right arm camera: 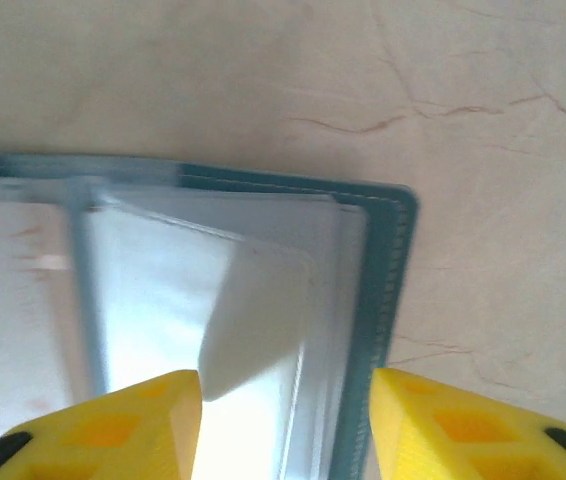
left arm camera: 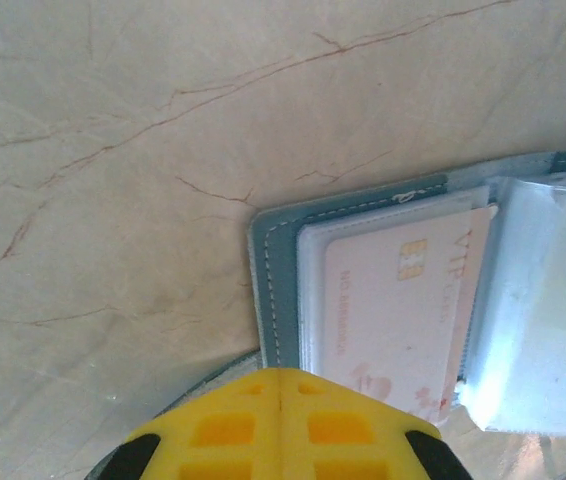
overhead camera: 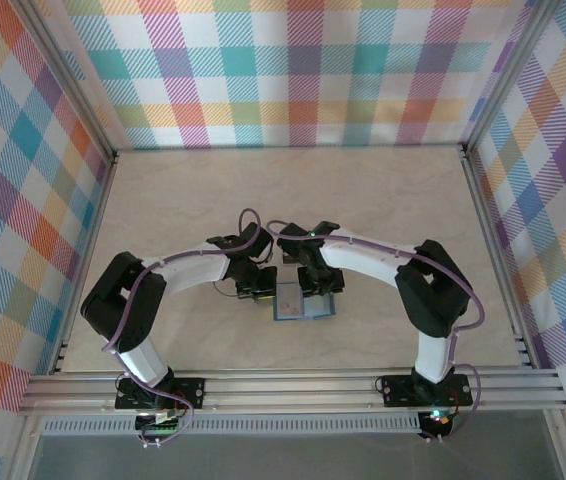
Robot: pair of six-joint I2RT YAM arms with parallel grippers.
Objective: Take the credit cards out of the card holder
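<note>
Left gripper, pressed together, sits at the edge of the open card holder while right gripper, spread apart, straddles its clear sleeves.

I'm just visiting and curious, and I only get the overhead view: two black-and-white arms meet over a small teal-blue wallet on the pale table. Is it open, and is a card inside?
Observer: Yes, open. In the left wrist view the teal-blue stitched card holder lies flat, and a pale pink card with a gold chip sits in its clear plastic sleeve.
Visitor: Is anything gripping that card?
Observer: No. The left gripper, yellow-tipped and shut, points at the holder's edge beside the card, holding nothing.
Visitor: And the other arm?
Observer: The right gripper stands open over the other half, a clear sleeve leaf curling up between its tips.
</note>
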